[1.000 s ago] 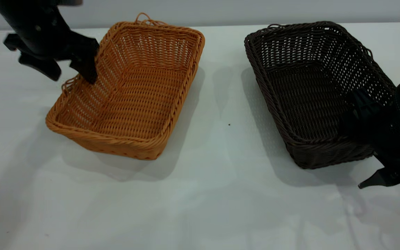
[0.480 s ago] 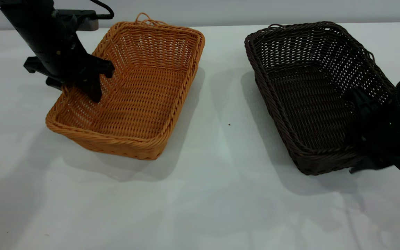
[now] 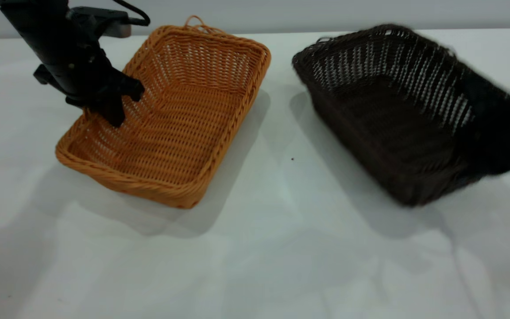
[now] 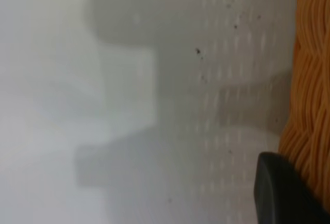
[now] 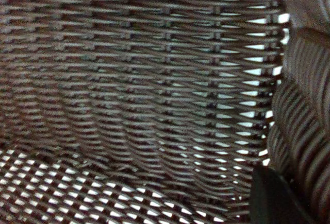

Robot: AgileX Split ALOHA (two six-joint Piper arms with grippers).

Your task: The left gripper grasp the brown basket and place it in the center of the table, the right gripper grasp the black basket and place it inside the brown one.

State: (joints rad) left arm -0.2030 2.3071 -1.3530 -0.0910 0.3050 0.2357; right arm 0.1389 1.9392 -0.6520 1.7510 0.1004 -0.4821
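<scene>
Your left gripper (image 3: pixel 111 110) pinches the brown basket's (image 3: pixel 179 119) left rim; the black basket (image 3: pixel 388 119) hangs tilted and blurry off your right gripper (image 3: pixel 492 148).

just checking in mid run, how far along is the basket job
Early. The left gripper is clamped on the brown basket's left wall, which still sits left of the table's center. The right gripper has the black basket by its right wall, blurred and tilted. Left: centering the brown one, then nesting.

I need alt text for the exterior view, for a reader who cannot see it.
Two wicker baskets sit apart on a white table: the left gripper grips the brown basket at its left wall, and the right gripper holds the blurred black basket by its right side.
</scene>
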